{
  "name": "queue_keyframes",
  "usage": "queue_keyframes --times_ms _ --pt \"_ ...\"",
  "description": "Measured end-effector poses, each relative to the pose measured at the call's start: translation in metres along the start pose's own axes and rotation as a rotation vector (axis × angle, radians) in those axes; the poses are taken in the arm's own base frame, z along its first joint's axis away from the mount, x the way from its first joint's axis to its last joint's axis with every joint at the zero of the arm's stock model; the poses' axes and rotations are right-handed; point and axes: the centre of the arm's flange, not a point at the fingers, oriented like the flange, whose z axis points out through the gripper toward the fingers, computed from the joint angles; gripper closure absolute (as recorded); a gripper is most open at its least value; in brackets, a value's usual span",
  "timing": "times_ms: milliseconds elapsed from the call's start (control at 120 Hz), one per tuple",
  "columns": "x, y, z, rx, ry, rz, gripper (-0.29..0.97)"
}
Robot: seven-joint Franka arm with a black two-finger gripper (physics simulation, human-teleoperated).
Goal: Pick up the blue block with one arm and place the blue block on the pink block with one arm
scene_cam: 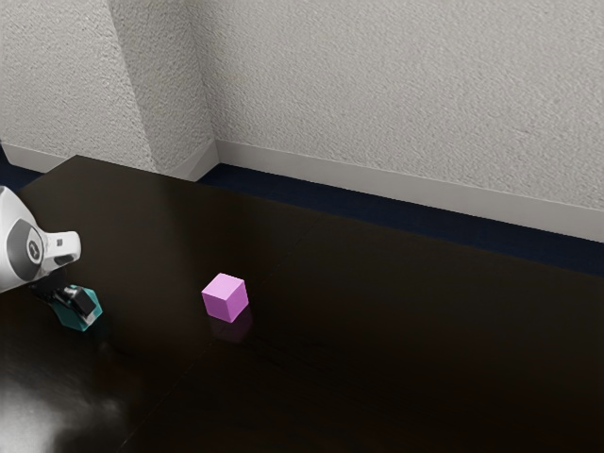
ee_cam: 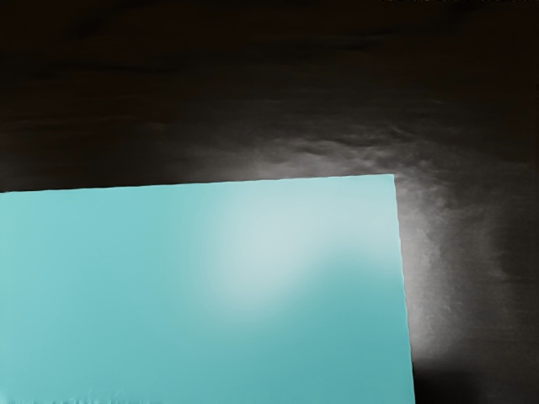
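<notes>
The blue block point(scene_cam: 85, 310), teal in colour, sits at the exterior view's left on the dark table point(scene_cam: 377, 359). My gripper point(scene_cam: 68, 300) is down on it, its black hand covering the block's upper left side. In the wrist view the blue block point(ee_cam: 202, 295) lies large and close right under my hand. The pink block point(scene_cam: 225, 297) stands alone on the table, about a hand's length toward the exterior view's right of the blue block, with nothing on top of it.
The glossy table runs far to the exterior view's right and front. Its back edge point(scene_cam: 311, 212) lies before a white textured wall point(scene_cam: 396, 85) and baseboard. The arm's white link point(scene_cam: 28, 250) hangs over the table's left end.
</notes>
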Motion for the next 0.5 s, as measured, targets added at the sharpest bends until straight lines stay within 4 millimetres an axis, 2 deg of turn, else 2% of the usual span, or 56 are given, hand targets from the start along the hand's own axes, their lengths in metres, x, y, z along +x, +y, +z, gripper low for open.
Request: queue_keyframes --times_ms 158,267,317,400,500 --pt "0.002 0.0 -0.004 -0.003 0.014 -0.017 0.3" --pt "0.006 0.0 -0.01 0.006 0.027 -0.02 0.36" --pt "0.012 0.003 -0.021 0.019 0.048 -0.012 0.37" --pt "0.033 0.026 -0.046 0.037 0.095 0.035 0.38" --pt "0.063 0.069 -0.058 0.035 0.13 0.107 0.41"
